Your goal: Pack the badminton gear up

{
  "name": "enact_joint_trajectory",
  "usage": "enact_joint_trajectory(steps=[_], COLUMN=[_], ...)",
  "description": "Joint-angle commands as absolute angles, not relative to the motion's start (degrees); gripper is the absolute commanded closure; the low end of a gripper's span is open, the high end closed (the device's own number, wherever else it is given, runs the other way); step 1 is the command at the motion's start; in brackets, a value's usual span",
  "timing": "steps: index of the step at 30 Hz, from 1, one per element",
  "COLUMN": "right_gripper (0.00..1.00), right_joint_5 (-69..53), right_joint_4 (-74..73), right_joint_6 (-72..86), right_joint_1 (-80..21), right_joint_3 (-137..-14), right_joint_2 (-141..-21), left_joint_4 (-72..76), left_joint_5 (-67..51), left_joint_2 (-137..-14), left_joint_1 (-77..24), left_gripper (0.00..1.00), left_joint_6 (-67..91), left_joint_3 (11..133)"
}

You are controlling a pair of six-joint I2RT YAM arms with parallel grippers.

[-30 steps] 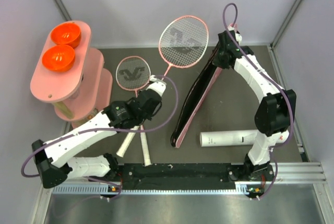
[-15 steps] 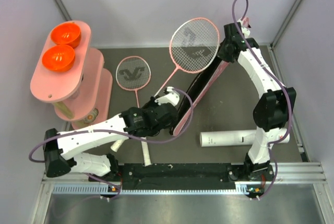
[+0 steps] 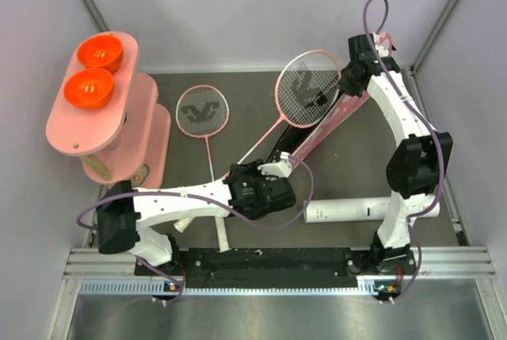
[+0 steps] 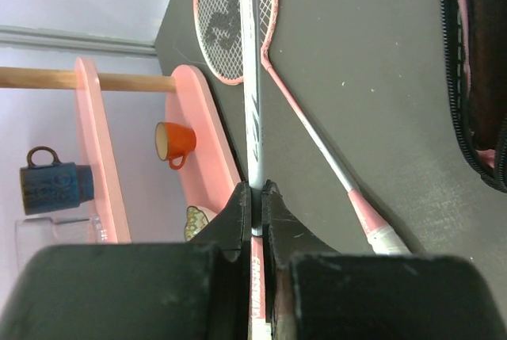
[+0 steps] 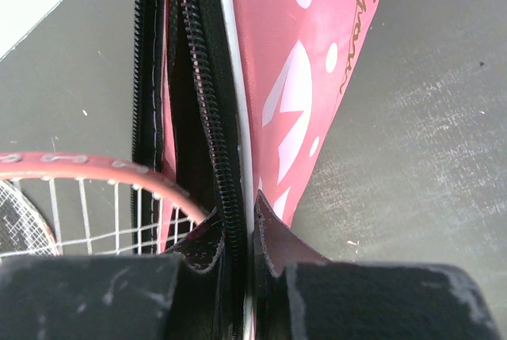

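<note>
A: Where is the gear?

B: One racket (image 3: pixel 307 86) is held: pink frame, white strings with a dark logo. The left gripper (image 4: pixel 255 197) has its fingers pressed together on the thin white shaft. The head is at the back right, against the bag (image 5: pixel 309 39).

A: And the bag?

B: Pink with paler blotches, black inside, a black zip down its open edge. It stands on edge, slanting from the back right corner toward the middle of the table (image 3: pixel 364 166). The right gripper (image 5: pixel 247 217) pinches the zip edge near the top, fingers tight on it.

A: The rest?

B: The second racket (image 3: pixel 202 110), with a smaller head, lies flat at the back left, just beside the stand (image 3: pixel 79 130). The tube (image 3: pixel 348 211), white, lies on its side near the front.

A: What can't you make out?

B: The held racket's handle is under the left arm (image 3: pixel 190 197) from above. In the left wrist view its shaft runs off the top edge. Whether the rim is inside the bag's mouth or only beside it, I cannot tell. The right wrist view shows just an arc of rim and some strings meeting the zip. The bag's lettering is cropped, unreadable. A cable (image 3: pixel 311 193) crosses the tube's left end, and the right arm (image 3: pixel 408 170) crosses it just short of its right end. The second racket's shaft passes under the left arm.
</note>
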State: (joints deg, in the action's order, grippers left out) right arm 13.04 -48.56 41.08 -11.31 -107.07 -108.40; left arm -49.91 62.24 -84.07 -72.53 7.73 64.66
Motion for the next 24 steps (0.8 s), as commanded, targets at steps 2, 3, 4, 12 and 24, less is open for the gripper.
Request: enact_joint_trajectory(steps=[2, 3, 4, 12, 24], right_gripper=[1.00, 1.00, 1.00, 1.00, 1.00], right_joint_5=[9.42, 9.14, 8.88, 1.33, -15.28], right_joint_4=[-46.41, -45.88, -45.10, -35.08, -17.33], right_joint_6=[41.40, 40.79, 39.65, 35.52, 40.16], right_joint_1=[-11.07, -11.68, -11.95, -13.01, -13.45], right_joint_3=[-110.04, -109.17, -108.90, -96.43, -75.77], right_joint_2=[-105.21, -104.94, -104.59, -99.06, -87.54], left_joint_4=[-51.95, -51.07, -51.06, -45.36, -44.11], left_joint_5=[65.22, 65.13, 64.87, 61.53, 61.53], left_joint_2=[-89.73, -91.22, -91.84, -93.52, -104.14], left_joint_1=[-74.70, -75.06, -75.23, -75.59, -73.83], left_gripper=[1.00, 1.00, 1.00, 1.00, 1.00], left_joint_6=[6.86, 5.64, 5.45, 0.54, 3.95], left_joint_3=[68.03, 68.11, 68.64, 71.63, 88.22])
